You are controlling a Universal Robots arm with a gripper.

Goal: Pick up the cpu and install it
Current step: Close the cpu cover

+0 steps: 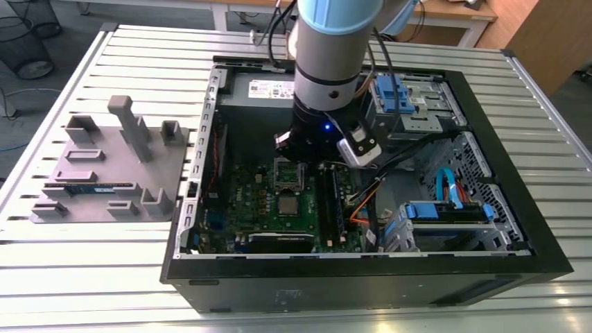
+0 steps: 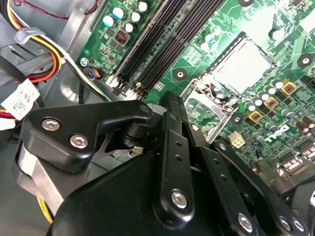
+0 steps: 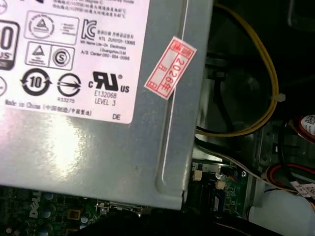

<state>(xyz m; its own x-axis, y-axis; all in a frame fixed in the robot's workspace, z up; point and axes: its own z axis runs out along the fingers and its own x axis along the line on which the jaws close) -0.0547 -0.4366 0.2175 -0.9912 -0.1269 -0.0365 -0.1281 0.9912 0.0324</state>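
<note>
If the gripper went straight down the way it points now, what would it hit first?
Probably the motherboard at the metal bracket next to the socket, not the socket itself. The gripper hangs over that spot in the exterior view, though depth there is hard to judge.

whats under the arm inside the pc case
The green motherboard, its square socket close by the end effector. The arm hides the board beside the power supply.

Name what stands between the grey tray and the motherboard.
In the exterior view, the computer case's side wall stands between the grey tray and the motherboard.
</note>
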